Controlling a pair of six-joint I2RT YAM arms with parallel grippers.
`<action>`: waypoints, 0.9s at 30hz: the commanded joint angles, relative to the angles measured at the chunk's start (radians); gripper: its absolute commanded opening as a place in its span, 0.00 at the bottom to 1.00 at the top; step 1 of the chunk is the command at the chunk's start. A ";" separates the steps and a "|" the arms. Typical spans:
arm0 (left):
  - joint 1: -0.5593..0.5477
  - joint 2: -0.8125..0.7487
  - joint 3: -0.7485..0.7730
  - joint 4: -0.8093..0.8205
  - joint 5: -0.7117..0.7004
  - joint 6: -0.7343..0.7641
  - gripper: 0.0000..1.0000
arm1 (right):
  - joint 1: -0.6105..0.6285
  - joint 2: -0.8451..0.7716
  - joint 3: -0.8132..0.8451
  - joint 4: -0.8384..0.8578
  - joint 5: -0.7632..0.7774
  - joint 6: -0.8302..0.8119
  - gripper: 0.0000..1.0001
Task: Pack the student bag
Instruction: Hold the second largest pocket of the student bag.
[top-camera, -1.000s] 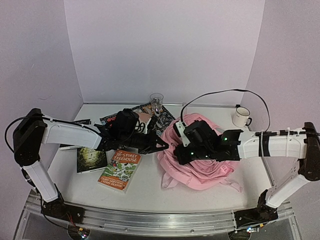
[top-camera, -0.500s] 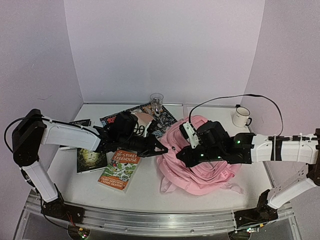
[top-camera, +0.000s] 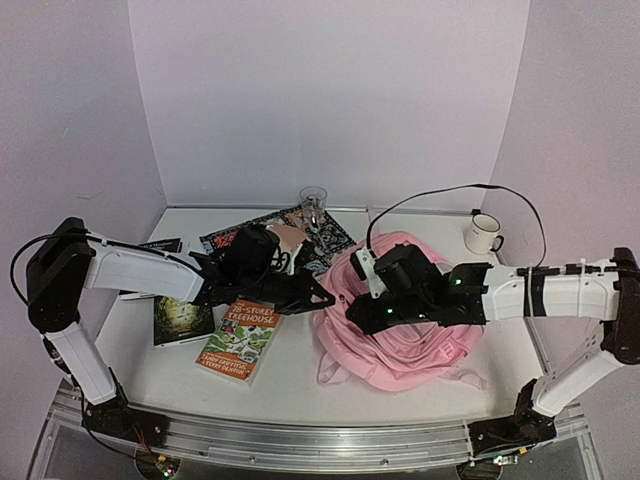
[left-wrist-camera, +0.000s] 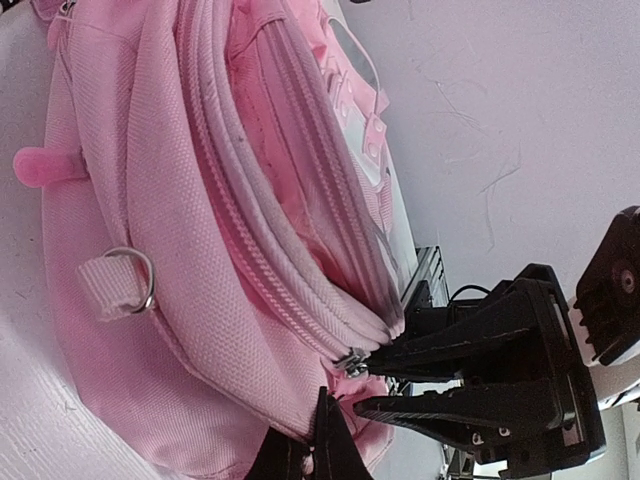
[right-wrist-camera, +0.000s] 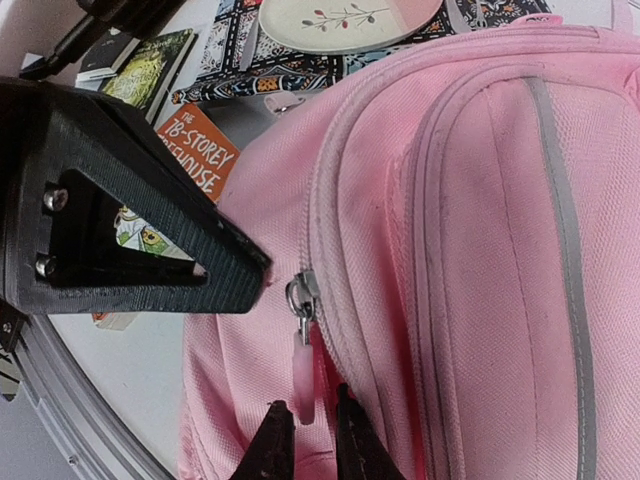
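Observation:
The student bag (top-camera: 415, 320), a soft pink backpack, lies right of the table's centre, with its zipped front up. My left gripper (top-camera: 325, 293) is at the bag's left edge. In the left wrist view it (left-wrist-camera: 321, 400) is shut on a fold of pink fabric just below the zip. My right gripper (top-camera: 375, 312) hovers over the same corner. Its jaws (right-wrist-camera: 310, 398) stand slightly open, and the tip of the pink zipper pull (right-wrist-camera: 302, 370) hangs loose between them. The metal slider (right-wrist-camera: 302, 292) sits at the zip's end.
An orange Treehouse book (top-camera: 240, 340) and a green book (top-camera: 182, 318) lie left of the bag. Behind them are a patterned magazine (top-camera: 325, 240) with a plate (right-wrist-camera: 345, 15) on it, and a glass (top-camera: 313, 200). A white mug (top-camera: 484, 233) stands at the back right.
The bag has shifted only slightly on the table. The right gripper's jaws have parted round the zipper pull. The left arm has held its place.

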 joint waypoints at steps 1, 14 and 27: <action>-0.017 -0.062 0.074 0.068 -0.017 -0.005 0.00 | -0.012 0.030 0.059 -0.052 0.061 0.007 0.18; -0.021 -0.061 0.099 0.074 -0.009 -0.009 0.00 | -0.012 0.088 0.096 -0.008 -0.054 0.031 0.18; -0.034 -0.069 0.078 0.079 -0.027 -0.004 0.00 | -0.012 0.065 0.119 0.015 0.001 0.095 0.09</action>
